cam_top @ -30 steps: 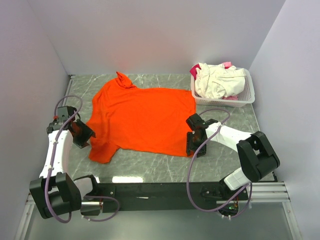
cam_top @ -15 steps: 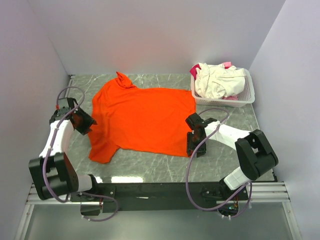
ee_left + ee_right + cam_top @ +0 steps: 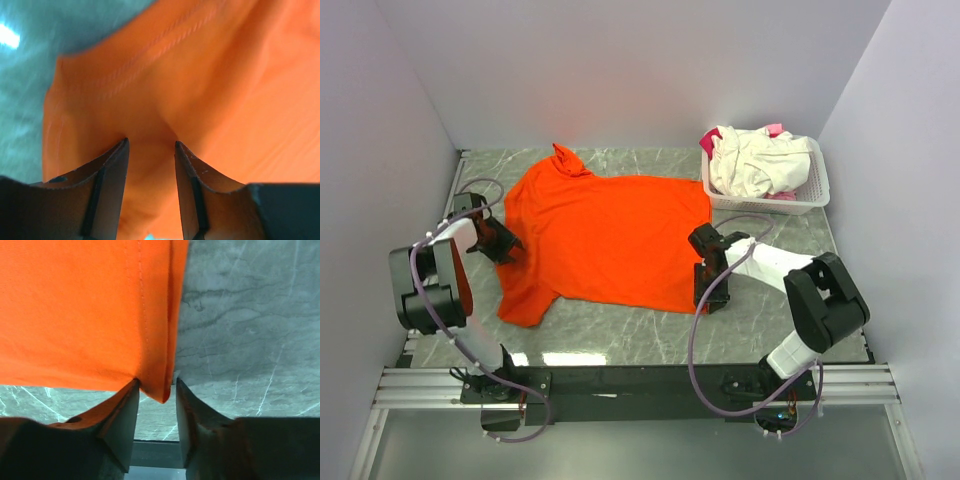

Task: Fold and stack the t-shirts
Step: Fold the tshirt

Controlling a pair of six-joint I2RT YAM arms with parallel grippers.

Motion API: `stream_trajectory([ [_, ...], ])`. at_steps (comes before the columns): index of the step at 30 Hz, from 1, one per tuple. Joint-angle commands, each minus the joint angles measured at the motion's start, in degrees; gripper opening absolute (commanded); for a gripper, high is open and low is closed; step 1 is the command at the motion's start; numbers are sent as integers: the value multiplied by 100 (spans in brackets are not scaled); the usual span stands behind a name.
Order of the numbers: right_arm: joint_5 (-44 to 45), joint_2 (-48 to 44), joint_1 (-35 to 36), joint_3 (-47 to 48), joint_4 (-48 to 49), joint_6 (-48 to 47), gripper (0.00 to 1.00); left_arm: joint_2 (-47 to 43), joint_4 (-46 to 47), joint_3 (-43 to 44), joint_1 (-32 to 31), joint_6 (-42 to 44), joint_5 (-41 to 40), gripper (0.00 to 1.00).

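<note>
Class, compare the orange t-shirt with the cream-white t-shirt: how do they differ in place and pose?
The orange t-shirt lies spread nearly flat on the table; the cream-white t-shirt sits crumpled in the basket. Both grippers, left and right, are at the orange one's edges; neither is near the cream-white one. Both are plain, unfolded cloth.

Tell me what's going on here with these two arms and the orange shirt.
Two robot arms are working on an orange t-shirt spread flat on the marble table. The left gripper is at the shirt's left sleeve, jaws astride a raised ridge of cloth. The right gripper straddles the shirt's near right hem corner. Cream-white and pink shirts wait in the white basket. No fold is made yet.
</note>
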Motion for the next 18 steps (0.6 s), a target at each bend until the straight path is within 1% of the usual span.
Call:
stream_trajectory([
  [1, -75, 246, -14, 154, 157, -32, 41, 268, 348, 452, -20, 180, 20, 47],
  [6, -111, 457, -14, 400, 104, -111, 28, 962, 497, 1048, -90, 329, 64, 47],
  [8, -93, 554, -49, 497, 69, -146, 26, 1304, 532, 1277, -186, 373, 134, 47],
  [10, -67, 668, -84, 646, 7, -172, 21, 1542, 550, 1682, -266, 444, 213, 47],
  [11, -49, 703, -84, 699, -10, -199, 20, 1796, 533, 1831, -362, 461, 222, 47],
  [12, -32, 739, -128, 804, -45, -225, 17, 1929, 515, 2137, -406, 487, 214, 47],
  [17, 56, 967, -234, 1208, -195, -339, 12, 2745, 234, 3096, -600, 444, 65, 46],
  [18, 74, 1011, -260, 1366, -256, -383, 11, 2861, 208, 3429, -618, 418, 64, 46],
])
